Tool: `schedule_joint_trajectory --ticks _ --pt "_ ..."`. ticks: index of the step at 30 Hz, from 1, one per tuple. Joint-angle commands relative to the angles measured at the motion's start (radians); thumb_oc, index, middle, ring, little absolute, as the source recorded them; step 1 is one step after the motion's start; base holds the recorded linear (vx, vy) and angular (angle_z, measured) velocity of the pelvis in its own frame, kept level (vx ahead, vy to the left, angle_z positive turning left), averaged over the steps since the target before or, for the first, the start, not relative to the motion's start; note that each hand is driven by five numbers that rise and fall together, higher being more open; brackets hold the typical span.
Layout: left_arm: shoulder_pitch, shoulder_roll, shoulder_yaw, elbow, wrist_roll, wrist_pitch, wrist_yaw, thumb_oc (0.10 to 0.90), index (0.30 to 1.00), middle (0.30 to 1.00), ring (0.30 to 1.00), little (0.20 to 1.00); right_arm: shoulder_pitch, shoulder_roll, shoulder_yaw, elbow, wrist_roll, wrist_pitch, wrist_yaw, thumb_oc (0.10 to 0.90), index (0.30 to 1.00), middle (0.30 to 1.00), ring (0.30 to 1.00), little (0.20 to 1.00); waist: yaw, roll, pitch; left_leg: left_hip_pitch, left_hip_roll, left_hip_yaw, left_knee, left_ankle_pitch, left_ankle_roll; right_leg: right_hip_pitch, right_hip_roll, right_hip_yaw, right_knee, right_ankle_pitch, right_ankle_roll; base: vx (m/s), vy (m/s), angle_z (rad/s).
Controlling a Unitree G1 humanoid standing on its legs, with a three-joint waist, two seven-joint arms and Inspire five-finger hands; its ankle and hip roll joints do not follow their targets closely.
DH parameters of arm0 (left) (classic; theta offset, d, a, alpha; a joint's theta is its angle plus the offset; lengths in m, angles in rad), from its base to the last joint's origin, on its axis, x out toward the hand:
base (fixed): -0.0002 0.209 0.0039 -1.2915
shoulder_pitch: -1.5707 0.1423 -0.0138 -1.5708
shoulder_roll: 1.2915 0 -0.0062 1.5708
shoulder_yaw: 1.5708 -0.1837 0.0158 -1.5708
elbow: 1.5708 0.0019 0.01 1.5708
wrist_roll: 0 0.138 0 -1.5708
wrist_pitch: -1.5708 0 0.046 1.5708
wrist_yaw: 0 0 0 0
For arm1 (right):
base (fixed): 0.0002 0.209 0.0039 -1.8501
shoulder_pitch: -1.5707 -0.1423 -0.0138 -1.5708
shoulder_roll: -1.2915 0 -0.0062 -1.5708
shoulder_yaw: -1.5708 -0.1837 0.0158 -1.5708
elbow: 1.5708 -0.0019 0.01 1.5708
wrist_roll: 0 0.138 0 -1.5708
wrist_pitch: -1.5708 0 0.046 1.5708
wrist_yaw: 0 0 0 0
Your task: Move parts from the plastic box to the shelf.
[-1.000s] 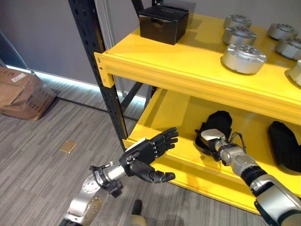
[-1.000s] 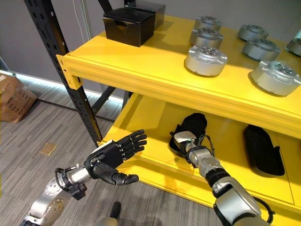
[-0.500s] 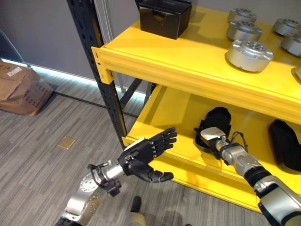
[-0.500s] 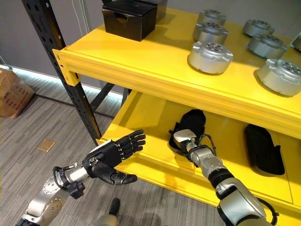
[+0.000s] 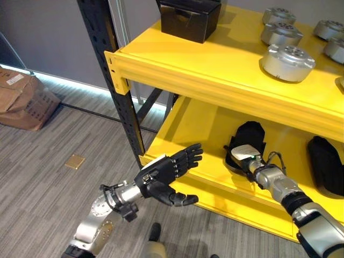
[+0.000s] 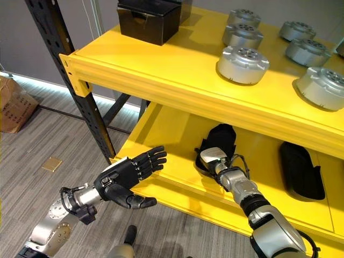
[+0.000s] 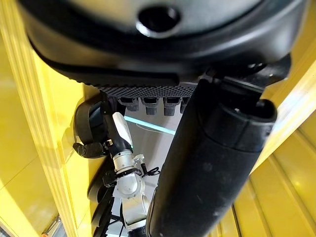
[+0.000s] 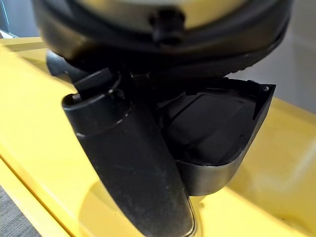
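A black shell-shaped part [image 5: 250,133] lies on the lower level of the yellow shelf [image 5: 188,121]. My right hand [image 5: 245,154] reaches into the shelf and lies against this part's near end; the right wrist view shows my thumb [image 8: 133,163] stretched beside the part [image 8: 217,128]. My left hand [image 5: 161,174] hovers open and empty, palm sideways, just in front of the lower shelf's front edge. A second black part [image 5: 323,161] lies further right on the same level. Several round silver parts [image 5: 287,56] stand on the upper level.
A black box [image 5: 189,15] stands at the back of the upper level. The rack's dark perforated upright [image 5: 114,97] rises at the left corner. A cardboard box [image 5: 21,102] and a small tan square [image 5: 74,161] lie on the grey floor to the left.
The whole picture has shifted slightly, so the camera moved. Both hands keep about the same places against the shelf.
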Motion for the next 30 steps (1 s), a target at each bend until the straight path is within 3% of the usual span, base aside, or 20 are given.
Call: schedule_joint_trajectory --ticks 1,11,30 --pt "-0.116 -0.016 0.057 -0.104 -0.084 -0.071 -0.015 0.9 1.0 1.0 1.0 1.0 0.079 -0.142 0.06 0.115 -0.04 0.051 0.024 0.9 1.0 1.0 1.0 1.0 -0.006 0.026 0.039 0.043 0.056 0.067 0.022 -0.089 0.004 -0.043 -0.017 0.042 0.098 -0.052 -0.022 0.0 0.0 0.0" --pt "-0.107 -0.012 0.065 -0.107 -0.087 -0.075 -0.017 0.9 1.0 1.0 1.0 1.0 0.107 -0.161 0.014 0.124 0.021 0.08 0.019 0.9 1.0 1.0 1.0 1.0 -0.02 0.034 0.04 0.044 0.057 0.067 0.029 -0.093 0.004 -0.048 -0.018 0.05 0.111 -0.062 -0.027 0.0 0.0 0.0" --pt "-0.108 -0.008 0.061 -0.112 -0.095 -0.08 -0.007 0.9 1.0 1.0 1.0 1.0 0.103 -0.166 -0.003 0.105 0.013 0.093 -0.007 0.9 1.0 1.0 1.0 1.0 -0.032 0.046 0.043 0.043 0.054 0.072 0.037 -0.097 0.005 -0.056 -0.022 0.056 0.124 -0.066 -0.028 0.0 0.0 0.0"
